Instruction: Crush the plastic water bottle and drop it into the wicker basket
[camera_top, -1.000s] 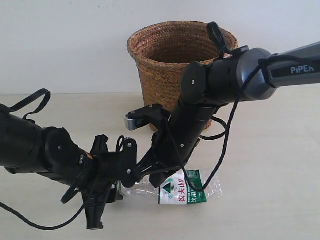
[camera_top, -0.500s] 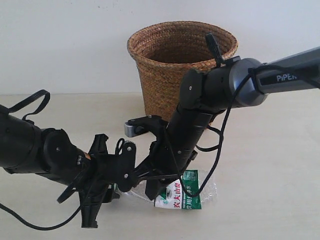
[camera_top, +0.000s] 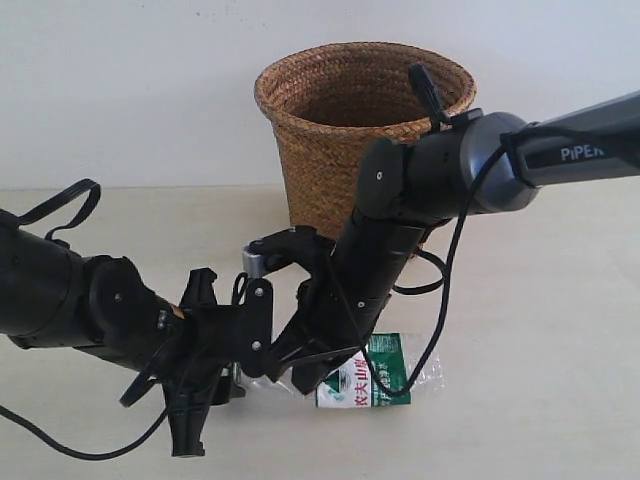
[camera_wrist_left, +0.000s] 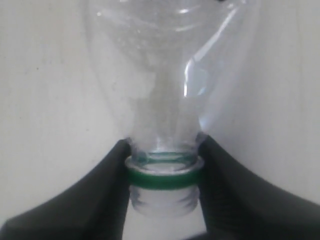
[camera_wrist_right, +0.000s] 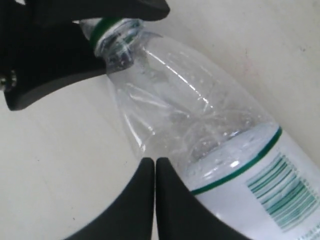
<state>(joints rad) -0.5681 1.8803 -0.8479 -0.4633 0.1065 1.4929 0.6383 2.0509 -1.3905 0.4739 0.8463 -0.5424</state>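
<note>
The plastic water bottle (camera_top: 368, 377) lies on its side on the table, clear, with a white-and-green label. My left gripper (camera_top: 240, 376) is shut on the bottle's neck (camera_wrist_left: 164, 172), its fingers on either side of the green ring. My right gripper (camera_top: 300, 375) is shut with its fingers pressed together, the tips (camera_wrist_right: 155, 162) resting against the dented clear body (camera_wrist_right: 200, 125) just above the label. The wicker basket (camera_top: 360, 120) stands upright behind both arms, further back on the table.
The pale table (camera_top: 540, 330) stretches out to the right of the bottle. A white wall stands behind the basket. Black cables loop around both arms, and the right arm's forearm (camera_top: 480, 165) crosses in front of the basket.
My right gripper has barely moved and is still on the bottle's body. The bottle looks about as long and as crumpled as before, and the left gripper still holds the neck.
</note>
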